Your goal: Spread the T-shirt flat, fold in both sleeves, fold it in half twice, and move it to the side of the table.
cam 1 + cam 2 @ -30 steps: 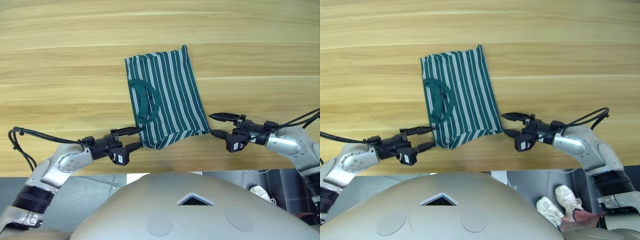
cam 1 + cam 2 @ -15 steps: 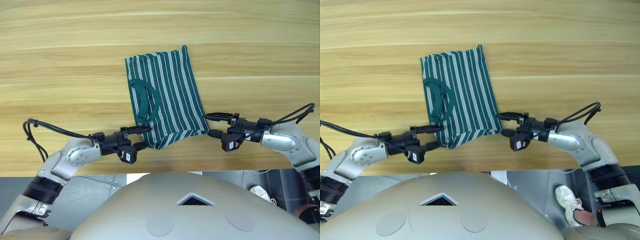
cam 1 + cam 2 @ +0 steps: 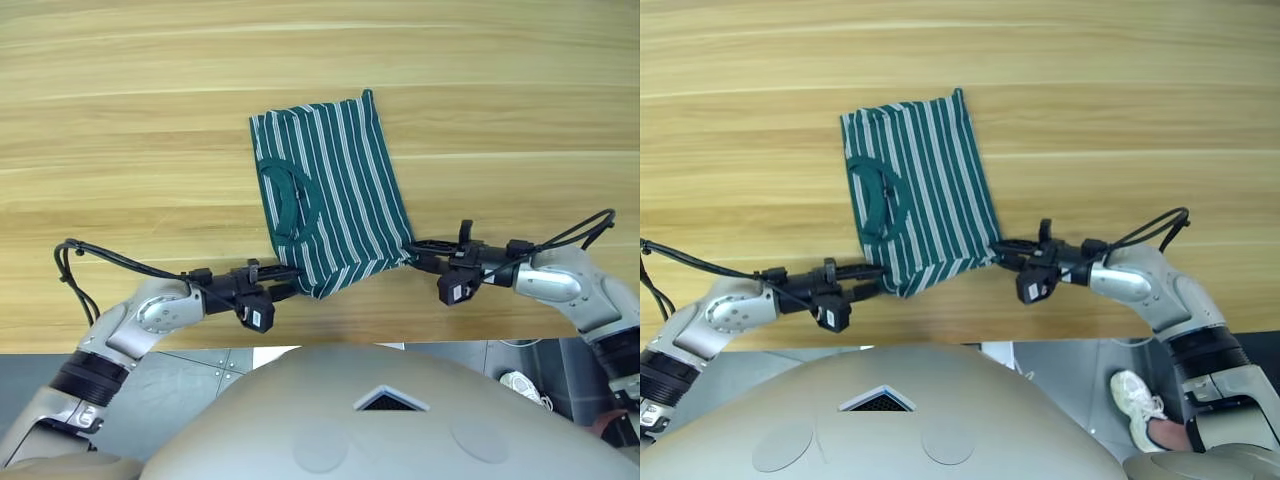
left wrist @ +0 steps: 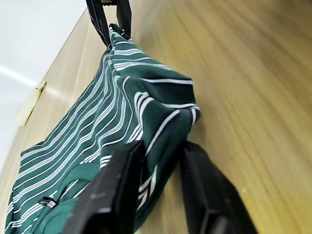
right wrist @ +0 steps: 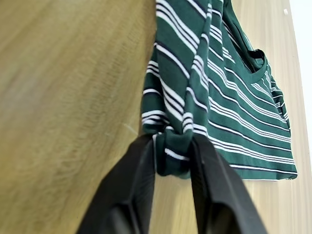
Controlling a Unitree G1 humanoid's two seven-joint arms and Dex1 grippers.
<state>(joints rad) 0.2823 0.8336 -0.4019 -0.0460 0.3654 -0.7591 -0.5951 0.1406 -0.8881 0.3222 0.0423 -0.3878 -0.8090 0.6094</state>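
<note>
T-shirt [image 3: 335, 190], folded narrow, near the table's [image 3: 520, 120] front edge; left gripper [image 3: 290, 283] and right gripper [image 3: 408, 254] each clamp a near corner, so I would lift both evenly, carrying that edge squarely onto the far one.

Place: an indoor workroom, by its plain finishes more a lab or test space than a home; the exact kind cannot be told.
Worktop: a broad worktop [image 3: 150, 60] of pale wood-grain boards, its seams running side to side.
Floor: grey tiles [image 3: 1070, 365] with dark joints, seen below the worktop's near edge.
Wall: a plain white wall [image 4: 34, 29] rising beyond the worktop's far edge.
</note>
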